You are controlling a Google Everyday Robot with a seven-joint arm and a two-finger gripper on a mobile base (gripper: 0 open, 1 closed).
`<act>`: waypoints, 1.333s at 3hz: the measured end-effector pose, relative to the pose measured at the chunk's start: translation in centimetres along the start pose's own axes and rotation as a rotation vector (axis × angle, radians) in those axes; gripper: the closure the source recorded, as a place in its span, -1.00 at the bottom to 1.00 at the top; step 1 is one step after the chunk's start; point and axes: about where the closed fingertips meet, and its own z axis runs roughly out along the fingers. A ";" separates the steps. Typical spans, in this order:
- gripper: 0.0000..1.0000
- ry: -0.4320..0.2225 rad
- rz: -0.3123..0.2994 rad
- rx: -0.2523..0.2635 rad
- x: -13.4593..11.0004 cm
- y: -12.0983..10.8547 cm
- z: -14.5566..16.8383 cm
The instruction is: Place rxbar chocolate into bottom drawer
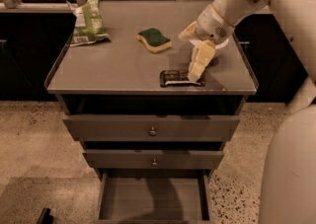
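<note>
The rxbar chocolate [178,78] lies flat near the front edge of the cabinet top, a dark wrapper with pale patches. My gripper [197,68] reaches down from the upper right, and its tip sits right over the bar's right end. The bottom drawer [152,199] is pulled open below, and its flat floor shows nothing in it. The two upper drawers with round knobs are shut.
A green chip bag [87,21] lies at the back left of the cabinet top [113,67]. A green-and-yellow sponge [154,39] lies at the back middle. A white bowl [223,43] is mostly hidden behind my arm. My robot body [291,168] fills the right side.
</note>
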 end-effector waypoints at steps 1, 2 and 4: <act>-1.00 -0.006 0.030 -0.047 0.9 -0.5 2.7; -1.00 0.005 0.058 -0.055 1.9 -0.5 4.1; -1.00 0.104 0.102 0.050 3.9 0.8 5.2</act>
